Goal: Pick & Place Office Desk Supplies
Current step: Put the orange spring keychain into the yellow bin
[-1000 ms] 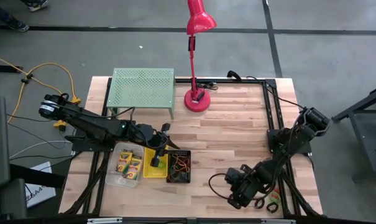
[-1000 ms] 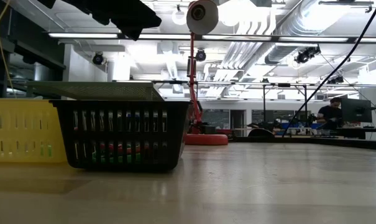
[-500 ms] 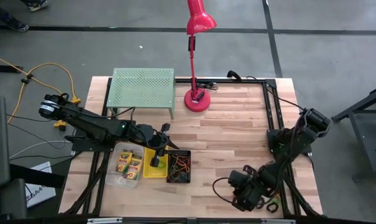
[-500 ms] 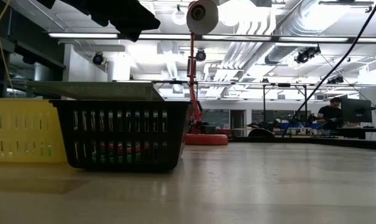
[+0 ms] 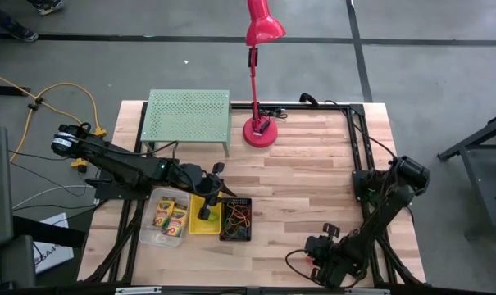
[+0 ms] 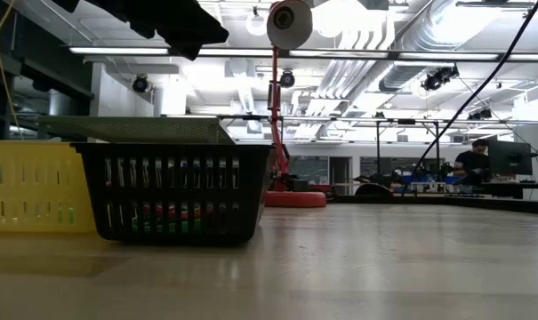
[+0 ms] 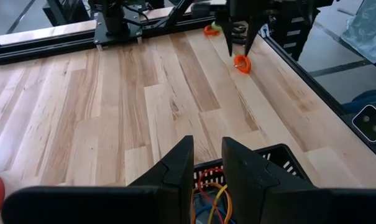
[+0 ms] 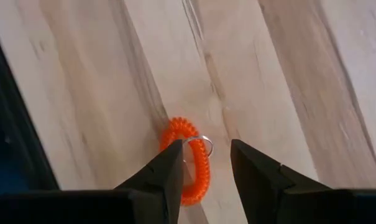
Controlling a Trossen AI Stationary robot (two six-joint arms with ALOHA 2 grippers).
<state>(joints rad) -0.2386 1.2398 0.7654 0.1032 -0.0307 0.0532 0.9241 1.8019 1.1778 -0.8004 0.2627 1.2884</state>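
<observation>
A light wooden plank table (image 5: 305, 180) stands on a grey floor (image 5: 428, 74) crossed by dark tape lines. A tall red desk lamp (image 5: 262, 33) rises from its round base at the table's far edge, beside a light-green perforated metal rack (image 5: 188, 116). Across the table, the room shows white ceiling ducts (image 6: 384, 36), strip lights (image 6: 162, 52) and a person (image 6: 471, 162) seated at a monitor (image 6: 509, 158).

In the high view the right arm (image 5: 370, 225) covers whatever lies at the table's front right corner. The orange coiled loop (image 8: 189, 160) is partly hidden behind the right gripper's fingers (image 8: 166, 174). The black mesh bin's (image 6: 175, 191) contents show as coloured glimpses through its slots and plainly through its open top.
</observation>
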